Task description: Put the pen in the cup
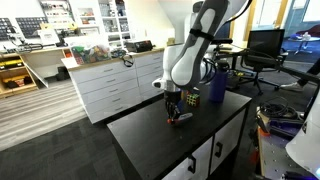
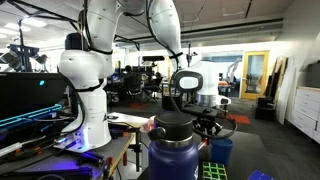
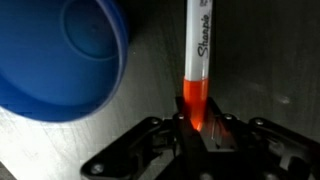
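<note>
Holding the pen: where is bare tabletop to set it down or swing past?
Bare: the dark tabletop from the gripper out to its near edge in an exterior view, and right of the pen in the wrist view. Crowded: behind the gripper, where the puzzle cube and bottle stand; the cup sits close on the pen's left.
</note>
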You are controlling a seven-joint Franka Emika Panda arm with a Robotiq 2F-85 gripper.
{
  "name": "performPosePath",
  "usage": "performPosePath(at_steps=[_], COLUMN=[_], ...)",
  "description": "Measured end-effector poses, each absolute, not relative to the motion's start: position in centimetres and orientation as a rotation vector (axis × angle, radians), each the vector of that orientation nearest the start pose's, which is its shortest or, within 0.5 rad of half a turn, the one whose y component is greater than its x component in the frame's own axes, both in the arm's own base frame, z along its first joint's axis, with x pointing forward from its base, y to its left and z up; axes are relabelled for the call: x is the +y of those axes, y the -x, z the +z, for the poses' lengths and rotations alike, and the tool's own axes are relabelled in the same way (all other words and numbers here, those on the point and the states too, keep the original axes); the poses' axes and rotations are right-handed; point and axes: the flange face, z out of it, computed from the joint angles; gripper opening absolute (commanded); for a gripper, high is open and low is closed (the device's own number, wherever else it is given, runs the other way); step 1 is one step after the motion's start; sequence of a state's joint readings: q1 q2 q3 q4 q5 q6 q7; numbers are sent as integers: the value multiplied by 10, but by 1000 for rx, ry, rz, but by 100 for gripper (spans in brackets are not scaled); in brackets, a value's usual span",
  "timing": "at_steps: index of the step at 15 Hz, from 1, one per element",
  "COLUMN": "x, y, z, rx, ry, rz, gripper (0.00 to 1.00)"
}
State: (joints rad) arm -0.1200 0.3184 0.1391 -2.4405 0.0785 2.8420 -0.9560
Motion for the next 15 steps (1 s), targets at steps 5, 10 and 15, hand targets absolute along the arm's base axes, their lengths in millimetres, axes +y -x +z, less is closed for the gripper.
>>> performPosePath(at_steps=[5,10,15], x=[13,17,18], y=[-504,-511,-517], z=[197,216,232], rx=[-1304,-1246,-1180], ry=[2828,2846,2878], rz=[-233,-317,-371], gripper=[6,6,6])
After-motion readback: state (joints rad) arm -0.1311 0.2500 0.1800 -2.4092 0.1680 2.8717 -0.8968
